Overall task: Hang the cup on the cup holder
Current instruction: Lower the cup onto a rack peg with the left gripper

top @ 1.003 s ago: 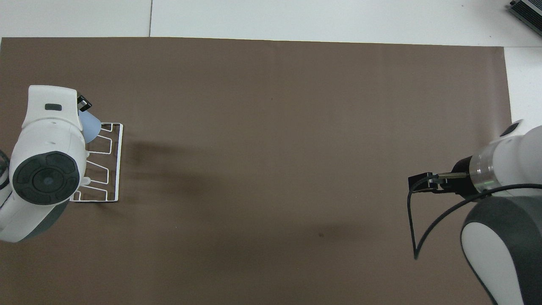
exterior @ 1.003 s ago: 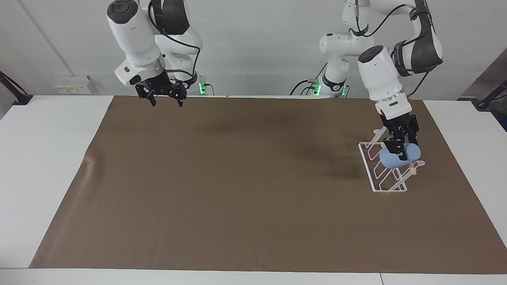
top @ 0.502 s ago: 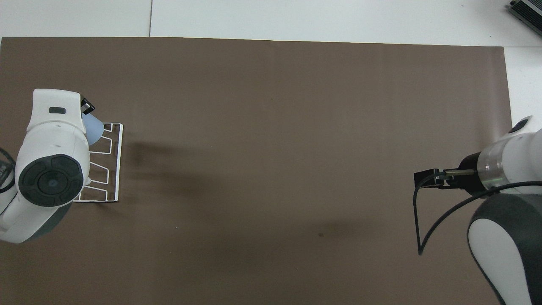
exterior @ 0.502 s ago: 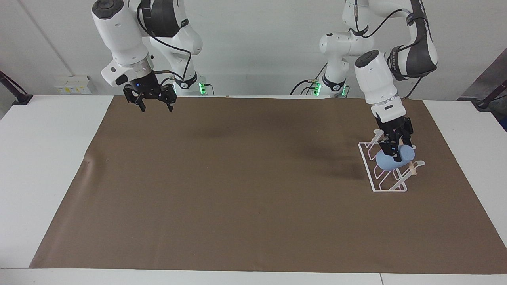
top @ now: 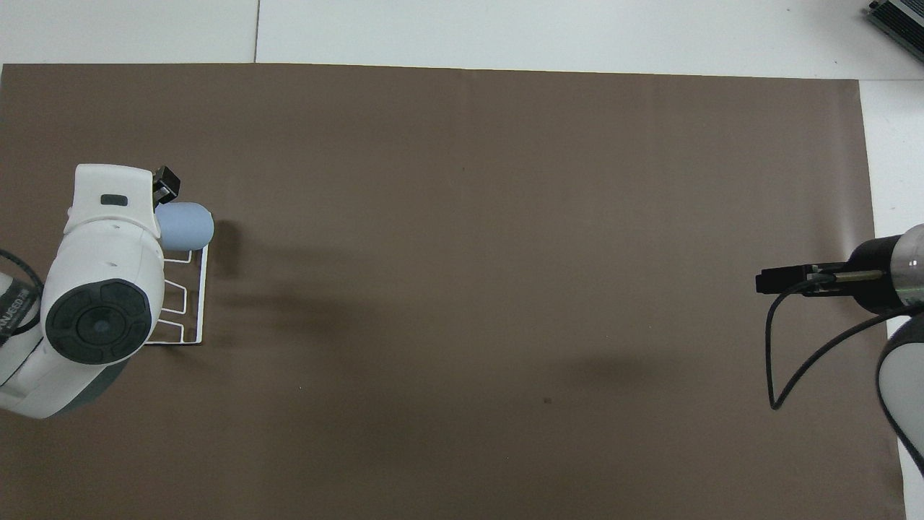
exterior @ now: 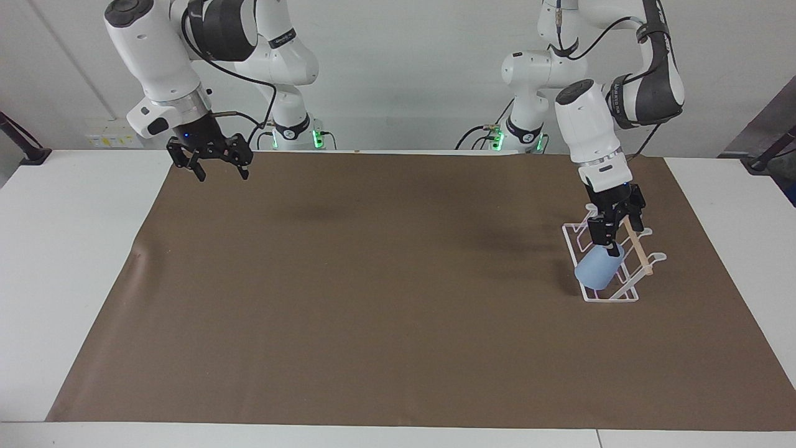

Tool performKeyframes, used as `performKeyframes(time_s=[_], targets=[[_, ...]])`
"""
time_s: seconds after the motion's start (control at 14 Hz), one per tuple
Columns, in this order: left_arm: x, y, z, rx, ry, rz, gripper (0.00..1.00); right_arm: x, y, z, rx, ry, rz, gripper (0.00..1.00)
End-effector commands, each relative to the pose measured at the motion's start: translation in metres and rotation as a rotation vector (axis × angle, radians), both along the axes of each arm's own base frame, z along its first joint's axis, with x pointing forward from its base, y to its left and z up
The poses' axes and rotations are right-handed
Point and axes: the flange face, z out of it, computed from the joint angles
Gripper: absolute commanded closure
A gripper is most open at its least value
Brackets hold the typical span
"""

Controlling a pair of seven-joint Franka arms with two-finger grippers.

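The light-blue cup point(exterior: 596, 269) rests slanted on the white wire cup holder point(exterior: 612, 296), at the holder's end farther from the robots. Whether a prong is inside the cup I cannot tell. The holder's wooden rod point(exterior: 639, 249) runs along its top beside the cup. My left gripper point(exterior: 615, 229) hangs open just above the cup, its fingers apart and no longer clamped on it. In the overhead view the cup point(top: 186, 225) sticks out from under the left arm, which hides much of the holder point(top: 189, 309). My right gripper point(exterior: 222, 174) hangs open and holds nothing, over the brown mat near its own end of the table.
A brown mat point(exterior: 373, 298) covers most of the white table point(exterior: 68, 249). A small crease point(exterior: 140, 254) lies at the mat's edge toward the right arm's end. A cable point(top: 776, 361) loops from the right arm.
The left gripper opened and let go of the cup, which slid lower along the holder. The gripper stayed at about the same height. The right arm swung outward toward its own end of the table.
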Motion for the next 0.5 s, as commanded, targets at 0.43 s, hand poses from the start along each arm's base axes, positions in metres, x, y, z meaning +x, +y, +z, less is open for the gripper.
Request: performKeyframes(time_s=[0.43], targets=[[0.031,0.007,0.080,-0.186,0.165,-0.087,0.00,0.012,-0.006,0.003,-0.041,0.000,0.027,0.00]])
